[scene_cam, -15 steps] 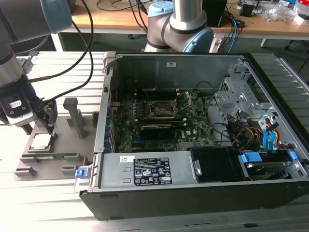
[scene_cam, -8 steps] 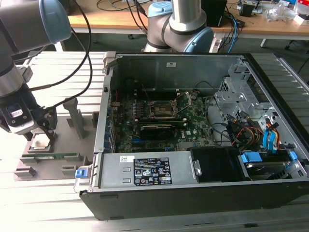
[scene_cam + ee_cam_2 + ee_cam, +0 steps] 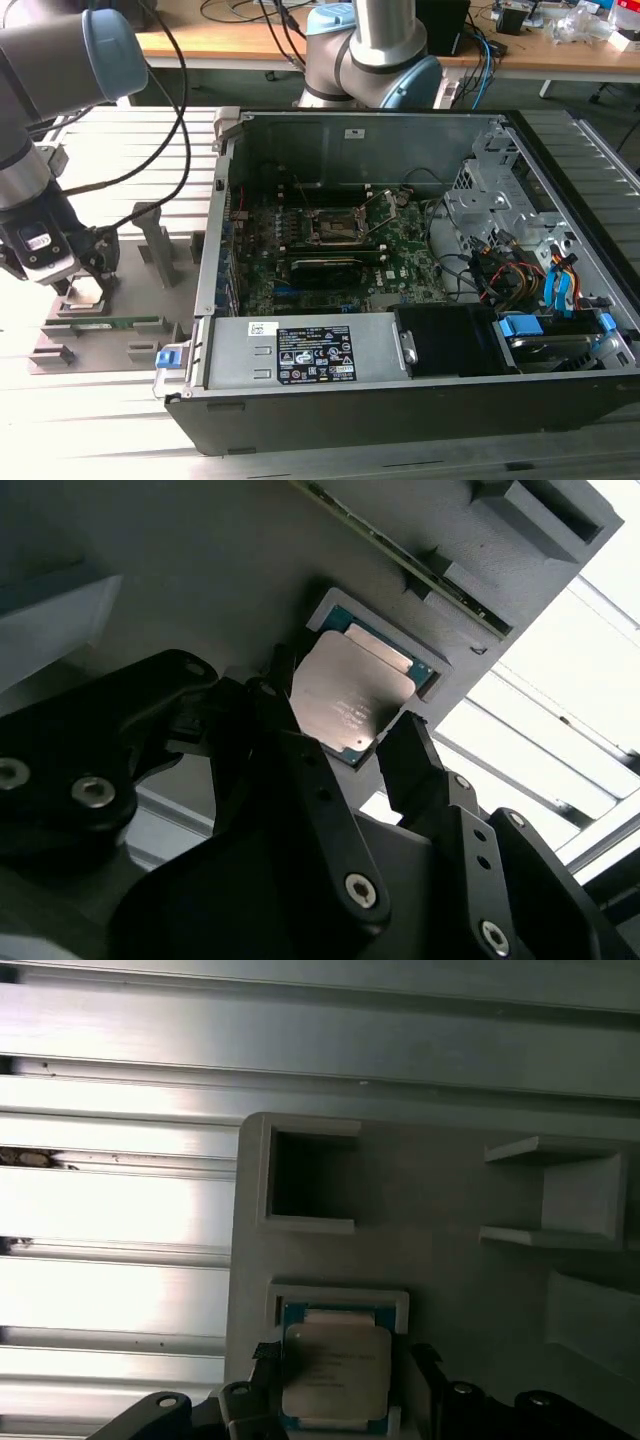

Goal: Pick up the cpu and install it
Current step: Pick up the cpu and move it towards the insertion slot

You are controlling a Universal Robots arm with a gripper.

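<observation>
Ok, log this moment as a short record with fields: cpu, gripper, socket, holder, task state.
cpu: lies flat in a recess of the grey holder, metal top up
gripper: low over the cpu, jaws open, one at each side
cpu socket: on the motherboard inside the open computer case
holder position: outside the case, on the exterior view's left
task state: cpu not yet lifted, not installed

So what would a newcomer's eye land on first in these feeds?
The open computer case, its motherboard exposed, dominates the exterior view's centre and right. Then, in both wrist views, the silvery cpu lies in its recess in the grey holder tray, with the hand straddling it, fingers open, at the exterior view's left.
</observation>
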